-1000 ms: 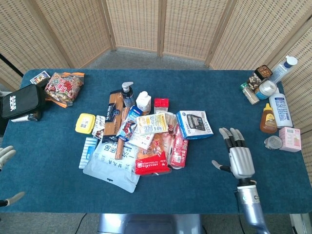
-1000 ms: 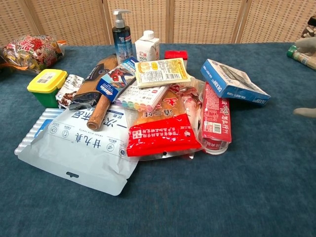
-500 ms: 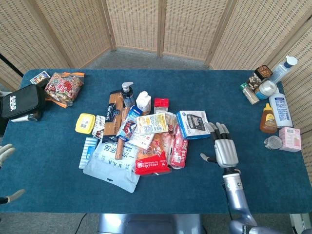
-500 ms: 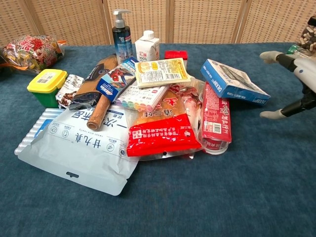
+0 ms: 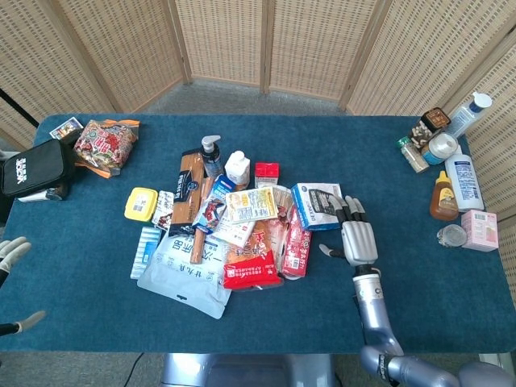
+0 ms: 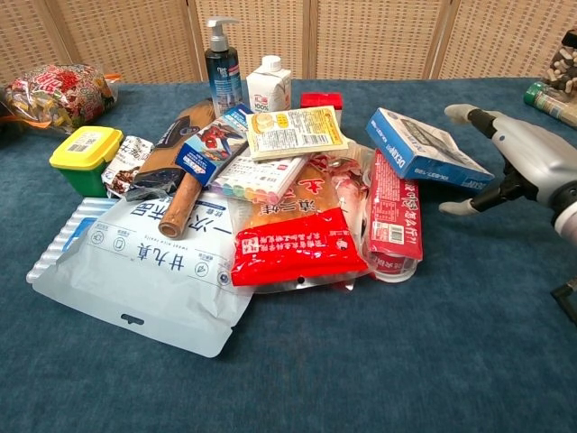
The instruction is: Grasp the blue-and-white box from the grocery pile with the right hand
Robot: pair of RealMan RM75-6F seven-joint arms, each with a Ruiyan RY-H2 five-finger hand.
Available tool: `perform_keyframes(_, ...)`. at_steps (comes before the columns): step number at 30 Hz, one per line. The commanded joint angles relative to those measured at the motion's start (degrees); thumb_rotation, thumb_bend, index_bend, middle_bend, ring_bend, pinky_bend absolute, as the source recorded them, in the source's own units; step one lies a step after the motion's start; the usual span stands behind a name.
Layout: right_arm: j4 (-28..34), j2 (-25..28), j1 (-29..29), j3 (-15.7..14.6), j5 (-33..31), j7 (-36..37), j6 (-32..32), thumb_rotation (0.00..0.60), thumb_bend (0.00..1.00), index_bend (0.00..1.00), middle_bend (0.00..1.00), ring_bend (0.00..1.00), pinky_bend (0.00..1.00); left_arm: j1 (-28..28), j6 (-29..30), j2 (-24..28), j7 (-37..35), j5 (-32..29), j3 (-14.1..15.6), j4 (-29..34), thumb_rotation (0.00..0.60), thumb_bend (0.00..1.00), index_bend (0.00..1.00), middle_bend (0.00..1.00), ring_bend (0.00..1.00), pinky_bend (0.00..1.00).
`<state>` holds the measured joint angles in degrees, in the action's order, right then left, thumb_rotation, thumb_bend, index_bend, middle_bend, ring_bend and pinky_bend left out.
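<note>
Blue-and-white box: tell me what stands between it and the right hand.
Nothing visible does. The right hand is open at the right edge of the blue-and-white box, with only bare blue table around it. The box's left side leans on the red packet in the pile.

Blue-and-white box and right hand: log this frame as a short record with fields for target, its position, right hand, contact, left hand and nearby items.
target: blue-and-white box
position: right edge of the grocery pile, tilted, leaning on the red packet
right hand: right hand open, fingers spread, right beside the box
contact: fingers reach over the box's right edge in the head view; no grip visible
left hand: left hand open at the table's left edge, far from the pile
nearby items: yellow-label packet, milk carton, pump bottle
</note>
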<state>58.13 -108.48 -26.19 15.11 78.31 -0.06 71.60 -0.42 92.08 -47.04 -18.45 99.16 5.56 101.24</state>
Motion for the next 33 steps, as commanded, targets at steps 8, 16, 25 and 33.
perform_keyframes(8, -9.12, -4.03, -3.27, 1.26, -1.03, 4.15, -1.53, 0.600, 0.00, 0.00, 0.00, 0.00, 0.00, 0.18, 0.48, 0.05, -0.75, 0.25, -0.02, -0.07, 0.600, 0.00, 0.00, 0.00, 0.00, 0.00)
perform_keyframes(16, -11.64, -4.07, -4.39, 1.71, -1.26, 5.82, -1.36, 0.600, 0.00, 0.00, 0.00, 0.00, 0.00, 0.22, 0.56, 0.08, -0.76, 0.15, -0.13, -0.19, 0.600, 0.00, 0.00, 0.00, 0.00, 0.00)
perform_keyframes(25, -13.24, -5.86, -4.73, 1.05, -1.88, 6.27, -1.80, 0.600, 0.00, 0.00, 0.00, 0.00, 0.00, 0.28, 0.56, 0.07, -0.50, 0.26, -0.10, -0.11, 0.600, 0.00, 0.00, 0.00, 0.00, 0.00)
perform_keyframes(33, -15.30, -7.46, -5.93, 1.77, -2.52, 6.94, -2.03, 0.600, 0.00, 0.00, 0.00, 0.00, 0.00, 0.39, 0.78, 0.18, -1.13, 0.06, -0.18, -0.49, 0.600, 0.00, 0.00, 0.00, 0.00, 0.00)
